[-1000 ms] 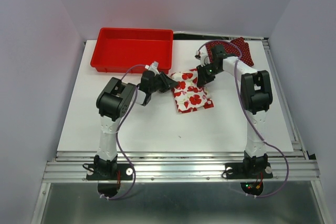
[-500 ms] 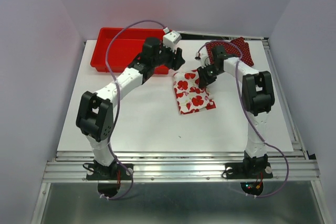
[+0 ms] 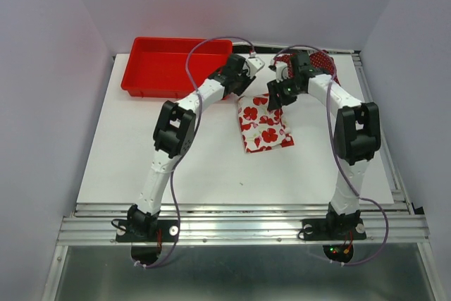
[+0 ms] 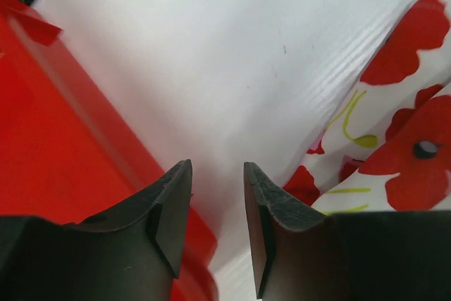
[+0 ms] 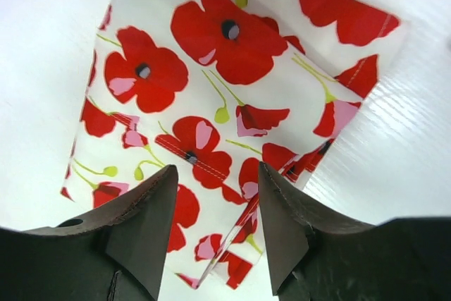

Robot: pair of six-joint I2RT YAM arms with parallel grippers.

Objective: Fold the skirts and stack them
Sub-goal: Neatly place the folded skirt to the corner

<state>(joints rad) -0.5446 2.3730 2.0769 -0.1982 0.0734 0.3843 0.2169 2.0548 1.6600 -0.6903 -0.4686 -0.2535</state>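
Left pincer [image 4: 217, 195], narrowly parted and empty, sits just beside the flowered skirt [image 5: 211, 96], and right pincer [image 5: 217, 202], wider and empty, hangs directly above it, apparently having just let go of it; dotted skirt [image 3: 325, 58] lies beyond the right pincer.

You see a white skirt [image 3: 264, 123] with big red flowers, a dark red white-dotted skirt [image 3: 324, 60], a red tray [image 3: 176, 68].
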